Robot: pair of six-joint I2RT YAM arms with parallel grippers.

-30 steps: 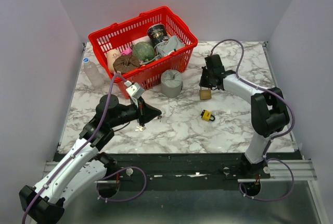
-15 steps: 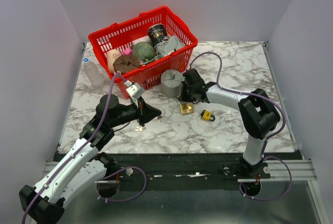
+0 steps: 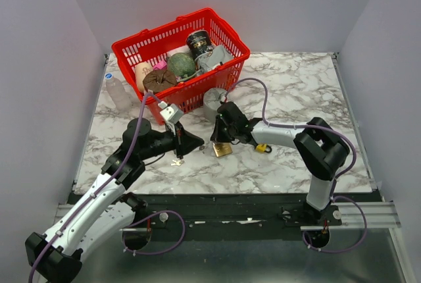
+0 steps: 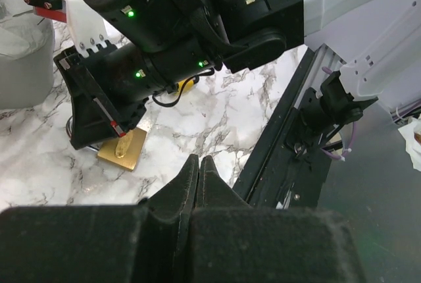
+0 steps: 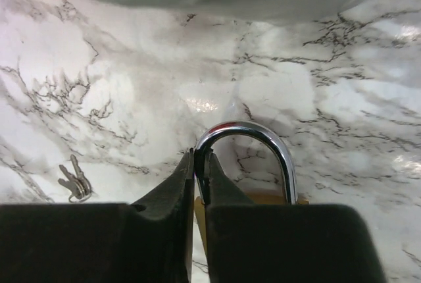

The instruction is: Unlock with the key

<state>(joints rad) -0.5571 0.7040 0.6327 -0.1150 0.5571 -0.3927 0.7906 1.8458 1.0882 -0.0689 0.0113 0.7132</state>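
Padlock (image 3: 222, 149) carried left — (right gripper (image 5: 196, 159) pinching).

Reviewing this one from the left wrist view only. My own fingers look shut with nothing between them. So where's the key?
Observer: The keys lie loose on the table, just on the near side of the left gripper, which isn't holding them.
Operator: Is the right gripper actually gripping that brass padlock?
Observer: It appears so. In the right wrist view, the right gripper pinches one leg of the brass padlock's shackle.
Operator: And the yellow sliver behind it?
Observer: That's a small yellow padlock, lying on the table to the right of the brass one in the top view.
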